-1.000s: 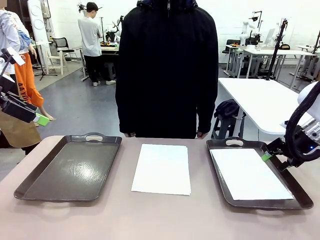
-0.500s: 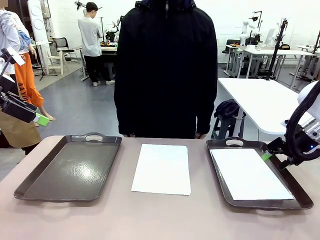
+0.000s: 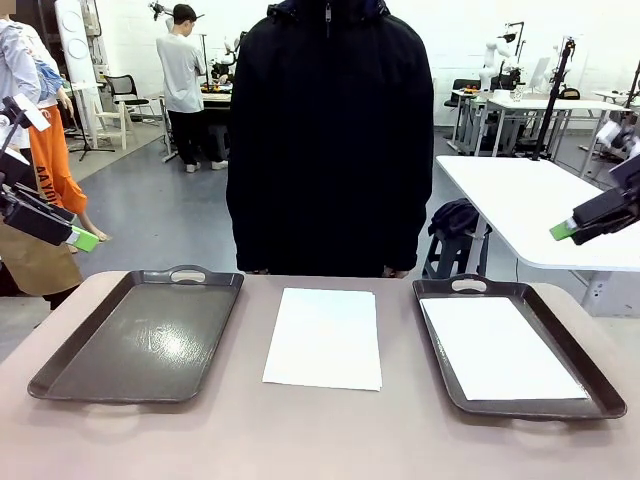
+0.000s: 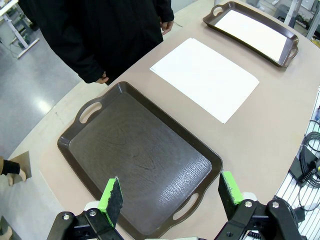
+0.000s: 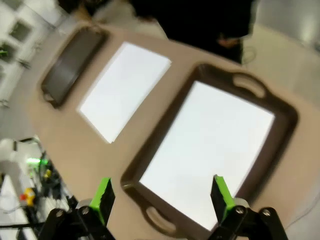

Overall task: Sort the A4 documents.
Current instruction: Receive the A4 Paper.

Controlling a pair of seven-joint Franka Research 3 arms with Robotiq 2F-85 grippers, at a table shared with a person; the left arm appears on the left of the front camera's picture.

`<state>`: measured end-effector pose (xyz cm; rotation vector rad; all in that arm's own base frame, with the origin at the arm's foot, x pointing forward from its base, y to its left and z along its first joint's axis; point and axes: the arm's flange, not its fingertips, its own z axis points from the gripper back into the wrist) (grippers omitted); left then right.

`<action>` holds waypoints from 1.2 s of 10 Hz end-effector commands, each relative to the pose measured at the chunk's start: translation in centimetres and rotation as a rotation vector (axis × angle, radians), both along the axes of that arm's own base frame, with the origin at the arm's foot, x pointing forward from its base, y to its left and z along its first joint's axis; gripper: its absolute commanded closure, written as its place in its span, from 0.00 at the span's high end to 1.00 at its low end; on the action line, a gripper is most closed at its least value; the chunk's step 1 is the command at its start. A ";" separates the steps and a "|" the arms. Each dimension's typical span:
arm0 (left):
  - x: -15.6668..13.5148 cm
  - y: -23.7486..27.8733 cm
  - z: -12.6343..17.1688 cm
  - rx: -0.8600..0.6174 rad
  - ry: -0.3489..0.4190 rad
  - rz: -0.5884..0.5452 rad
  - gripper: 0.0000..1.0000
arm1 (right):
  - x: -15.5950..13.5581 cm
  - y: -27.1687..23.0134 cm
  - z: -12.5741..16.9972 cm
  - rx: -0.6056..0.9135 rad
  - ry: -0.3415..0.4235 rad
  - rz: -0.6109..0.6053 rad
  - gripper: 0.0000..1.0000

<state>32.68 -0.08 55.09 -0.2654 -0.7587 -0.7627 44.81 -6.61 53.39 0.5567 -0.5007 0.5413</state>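
Left hand [image 4: 171, 190] and right hand [image 5: 162, 192]: fingers spread, holding nothing. Sheets [image 3: 323, 338] on the table [image 3: 320, 435] look thin, light and floppy, probably slippery. Pinch at a free edge.

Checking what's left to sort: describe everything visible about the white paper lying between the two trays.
The white paper is plain, blank-looking, thin and rectangular. It lies flat on the tan table between the left tray and the right tray, touching neither. One short edge faces the person. Whether it is one sheet or several, I cannot tell.
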 end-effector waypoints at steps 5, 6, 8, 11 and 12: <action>0.0 0.1 0.0 -0.005 -0.002 -0.010 1.00 | -6.5 -1.5 1.8 0.052 -0.197 0.291 1.00; 0.0 0.1 0.0 -0.005 -0.002 -0.010 1.00 | -6.9 -1.7 2.2 0.045 -0.212 0.308 1.00; 0.0 0.1 0.0 -0.005 -0.002 -0.010 1.00 | -7.1 -1.6 2.3 0.047 -0.202 0.326 1.00; 0.0 0.1 0.0 -0.005 -0.002 -0.010 1.00 | -6.7 -1.5 1.9 0.050 -0.174 0.331 1.00; 0.0 0.1 0.0 -0.005 -0.002 -0.010 1.00 | -6.8 -1.4 2.7 0.050 -0.191 0.307 1.00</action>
